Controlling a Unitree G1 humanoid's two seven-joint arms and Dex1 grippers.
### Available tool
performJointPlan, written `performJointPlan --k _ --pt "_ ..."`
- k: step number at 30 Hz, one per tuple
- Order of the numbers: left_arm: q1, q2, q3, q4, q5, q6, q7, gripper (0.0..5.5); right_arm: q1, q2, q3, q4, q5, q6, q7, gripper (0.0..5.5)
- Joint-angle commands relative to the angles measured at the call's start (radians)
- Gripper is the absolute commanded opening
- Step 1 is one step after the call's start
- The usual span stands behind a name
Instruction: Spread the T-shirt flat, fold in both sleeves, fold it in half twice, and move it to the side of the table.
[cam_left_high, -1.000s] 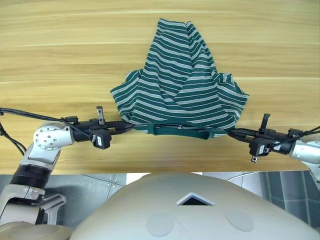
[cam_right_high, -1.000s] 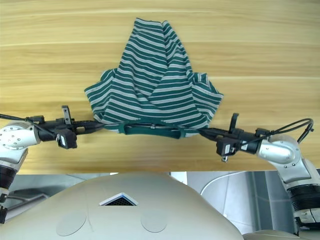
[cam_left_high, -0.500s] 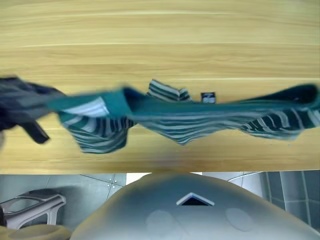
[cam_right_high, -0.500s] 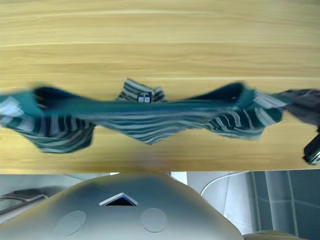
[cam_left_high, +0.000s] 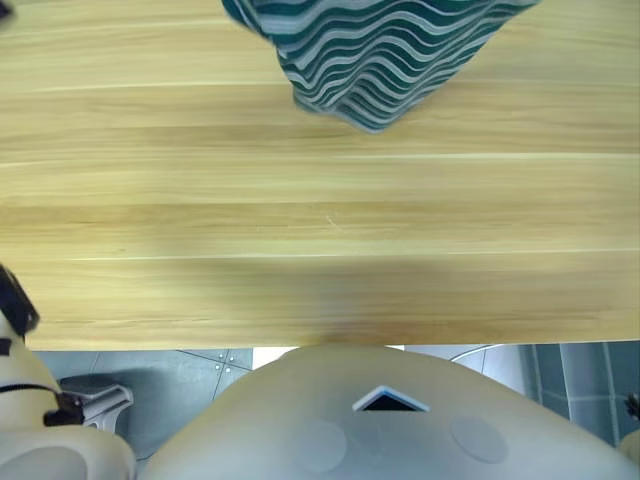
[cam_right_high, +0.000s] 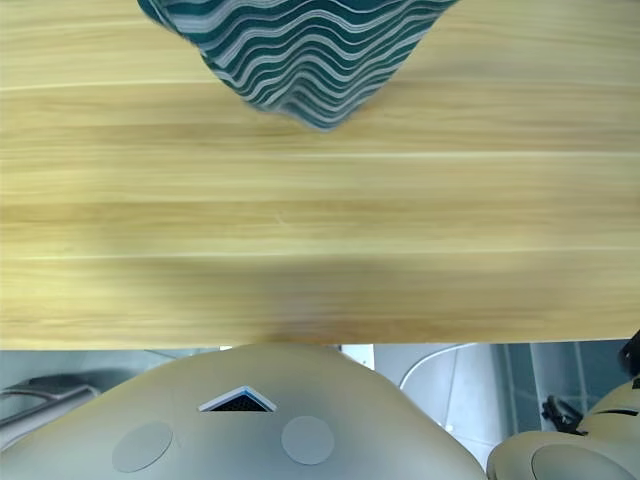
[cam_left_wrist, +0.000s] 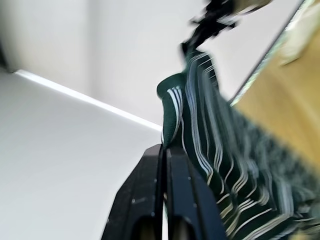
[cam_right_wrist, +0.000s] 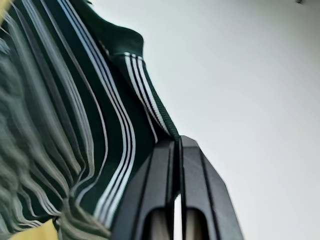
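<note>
Shirt (cam_left_high: 372, 58) (green, thin white stripes) held up in air between both hands. Its rippled lower part hangs over far middle of surface (cam_left_high: 320, 230); whether cloth touches wood, cannot tell. Left hand (cam_left_wrist: 165, 149): fingers pinched tight together on edge of shirt, striped fabric falling away from fingertips. Right hand (cam_right_wrist: 177, 144): fingers likewise closed, clamping banded edge of shirt (dark green trim, white lines). Pale wall behind both hands.

The dark green T-shirt (cam_left_high: 375, 60) with thin white stripes hangs in wavy folds over the far part of the wooden table (cam_left_high: 320, 230), its lowest fold drooping to a rounded point.
</note>
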Motion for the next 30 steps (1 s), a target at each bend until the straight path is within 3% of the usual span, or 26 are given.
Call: performJointPlan --k 1,3,6,9,11,15,16,18,19,21,23,24,27,30 --pt "0.373 -0.025 0.167 -0.255 -0.118 0.006 -0.185 0.02 0.392 0.101 -0.188 -0.237 0.209 -0.009 0.406 0.00" --pt "0.532 -0.066 0.273 -0.379 -0.218 0.014 -0.275 0.02 0.535 0.173 -0.313 -0.370 0.348 0.025 0.544 0.00" --pt "0.667 -0.112 0.413 -0.482 -0.369 0.042 -0.349 0.02 0.644 0.234 -0.461 -0.510 0.553 0.087 0.605 0.00" --pt "0.636 -0.100 0.469 -0.463 -0.478 0.112 -0.338 0.02 0.615 0.210 -0.478 -0.487 0.613 0.148 0.608 0.00" --pt "0.483 -0.068 0.370 -0.369 -0.430 0.159 -0.289 0.02 0.488 0.161 -0.375 -0.372 0.499 0.174 0.574 0.00" --pt "-0.134 -0.142 -0.045 0.121 0.003 0.208 -0.242 0.02 -0.077 0.154 0.067 0.066 -0.089 0.132 0.354 0.00" --pt "-0.305 -0.183 -0.122 0.317 0.131 0.185 -0.240 0.02 -0.249 0.184 0.166 0.213 -0.260 0.111 0.280 0.00" --pt "-0.655 -0.262 -0.260 0.744 0.389 0.145 -0.167 0.02 -0.659 0.245 0.367 0.588 -0.644 0.093 -0.035 0.00" --pt "-0.868 -0.311 -0.337 0.968 0.547 0.166 0.051 0.02 -0.907 0.284 0.479 0.794 -0.824 0.154 -0.296 0.00" --pt "-1.125 -0.362 -0.412 1.206 0.726 0.226 0.443 0.02 -1.190 0.333 0.584 1.016 -0.987 0.262 -0.647 0.00" --pt "-1.324 -0.360 -0.357 1.309 0.746 0.280 0.876 0.02 -1.376 0.344 0.551 1.093 -0.988 0.290 -0.870 0.00" --pt "-1.380 -0.352 -0.297 1.323 0.705 0.257 0.964 0.02 -1.420 0.331 0.514 1.092 -0.966 0.265 -0.918 0.00" --pt "-1.276 -0.296 -0.179 1.236 0.636 0.006 0.912 0.02 -1.275 0.263 0.438 0.972 -0.944 0.080 -0.934 0.00" --pt "-0.876 -0.231 -0.246 1.120 0.795 -0.288 0.910 0.02 -0.871 0.244 0.376 0.782 -0.929 -0.133 -0.916 0.00"
